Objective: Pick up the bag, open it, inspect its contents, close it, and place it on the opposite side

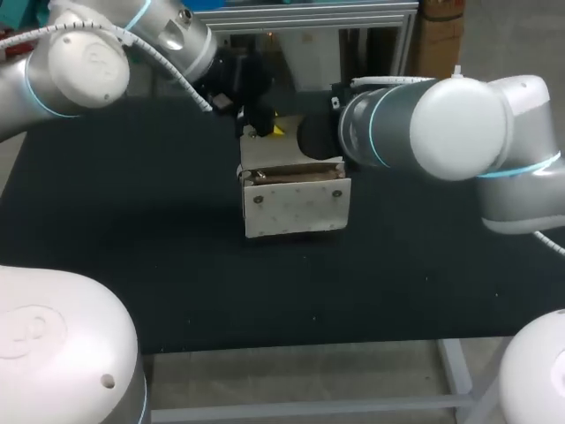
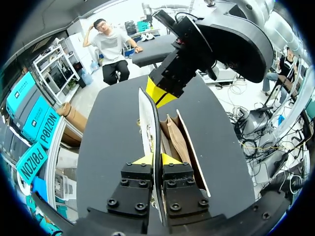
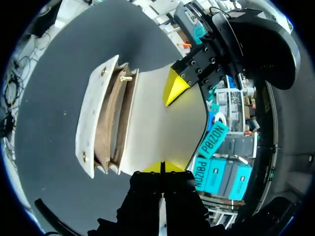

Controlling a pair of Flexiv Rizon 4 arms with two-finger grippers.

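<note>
A white bag point(image 1: 294, 205) with metal studs is mid-table, its flap point(image 1: 275, 150) lifted and its tan inside point(image 3: 115, 123) showing. My left gripper point(image 1: 254, 128) is shut on one end of the flap's edge; in its wrist view the tips point(image 2: 156, 159) pinch the thin white flap point(image 2: 146, 120). My right gripper point(image 1: 287, 132) is shut on the other end, with the flap point(image 3: 147, 113) running out from its closed tips point(image 3: 162, 167). Each wrist view shows the other arm's yellow fingertip on the flap's far end point(image 2: 160, 93) point(image 3: 174, 88). I cannot tell whether the bag's base touches the table.
The black table point(image 1: 132, 247) stretches wide on both sides of the bag and toward its front edge point(image 1: 291, 346). My right arm's thick wrist point(image 1: 388, 124) hangs over the table just right of the bag.
</note>
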